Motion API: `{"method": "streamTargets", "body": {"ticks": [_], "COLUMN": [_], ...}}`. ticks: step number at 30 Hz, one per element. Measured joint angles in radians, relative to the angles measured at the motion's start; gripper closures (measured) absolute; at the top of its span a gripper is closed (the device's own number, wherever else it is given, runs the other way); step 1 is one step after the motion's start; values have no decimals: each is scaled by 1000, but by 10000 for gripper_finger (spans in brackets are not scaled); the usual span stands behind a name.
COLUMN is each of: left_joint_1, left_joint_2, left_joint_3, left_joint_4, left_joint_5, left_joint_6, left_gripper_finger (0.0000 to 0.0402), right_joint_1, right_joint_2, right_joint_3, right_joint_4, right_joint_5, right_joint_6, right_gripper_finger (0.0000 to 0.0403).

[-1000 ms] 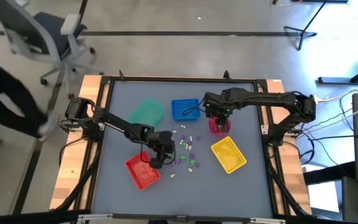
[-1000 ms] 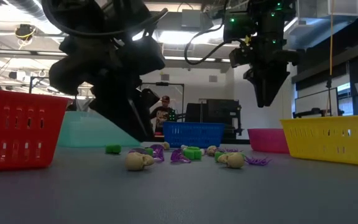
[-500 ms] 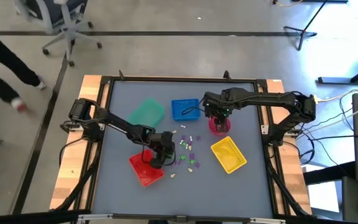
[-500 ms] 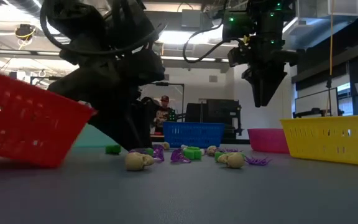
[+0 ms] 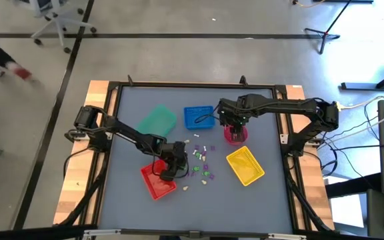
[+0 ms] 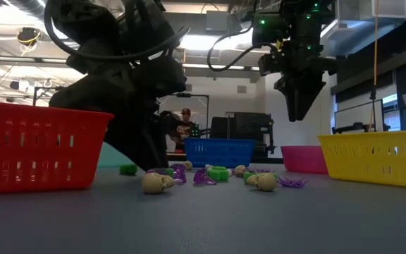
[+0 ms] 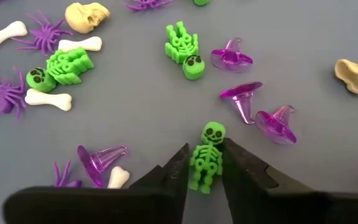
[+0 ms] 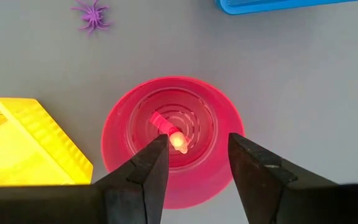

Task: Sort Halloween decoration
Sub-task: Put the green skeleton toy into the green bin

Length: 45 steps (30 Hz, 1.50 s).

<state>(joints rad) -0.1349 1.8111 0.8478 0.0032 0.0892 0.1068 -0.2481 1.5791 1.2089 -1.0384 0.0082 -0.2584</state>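
Note:
The Halloween decoration is a scatter of tiny trinkets [image 5: 202,163] lying on the grey table: green skeletons, purple spiders and witch hats, white bones, beige skulls [image 6: 157,183]. My left gripper [image 7: 205,152] reaches down at the heap's left edge [image 5: 169,175], beside the red tray. It is closing on one green skeleton [image 7: 209,134]. My right gripper [image 8: 197,140] hangs open, pointing straight down over the round pink bowl [image 8: 123,124], clear of it [image 6: 298,106]. A small pink piece [image 8: 166,127] lies in the bowl. My left gripper is about to pinch the green skeleton by the two sides of its ribcage [image 7: 205,163], one finger on each side. The fingers slant down from the table's left and lie along the figure, whose head points away from them. The skeleton lies on the table top.
The red tray [image 5: 159,181] stands right beside my left gripper. A green tray [image 5: 157,120] and a blue tray [image 5: 199,117] stand at the far side, and a yellow tray [image 5: 245,165] stands right of the trinkets. A person stands in the room behind [image 6: 187,123].
The red tray tipped up on one side half a second ago. It now stands level again, shifted a little toward the trinkets. The right arm has kept still.

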Motion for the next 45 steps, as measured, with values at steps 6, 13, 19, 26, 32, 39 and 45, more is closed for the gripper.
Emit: {"method": "streamTargets", "body": {"ticks": [6,13,19,26,32,39,45], "left_joint_1": [1,1,3,27,91,184,256], "left_joint_2": [-5,-11,-50,-144,-243,-362,-431], "left_joint_3": [0,11,33,58,58,58,58], "left_joint_4": [-3,-12,-14,-11,-45,-181,-382], "left_joint_5": [5,4,-4,-20,-96,-216,-309], "left_joint_6": [0,-10,-27,-27,-28,-28,-32], "left_gripper_finger": [369,369,371,365,364,362,361], "right_joint_1": [0,0,0,0,0,0,0], "right_joint_2": [0,0,0,0,0,0,0], "right_joint_3": [0,0,0,0,0,0,0], "right_joint_4": [0,-2,-7,-9,-9,-6,-3], "right_joint_5": [0,0,0,0,0,0,0], "right_joint_6": [0,0,0,0,0,0,0], "right_gripper_finger": [237,237,237,237,237,237,237]}}
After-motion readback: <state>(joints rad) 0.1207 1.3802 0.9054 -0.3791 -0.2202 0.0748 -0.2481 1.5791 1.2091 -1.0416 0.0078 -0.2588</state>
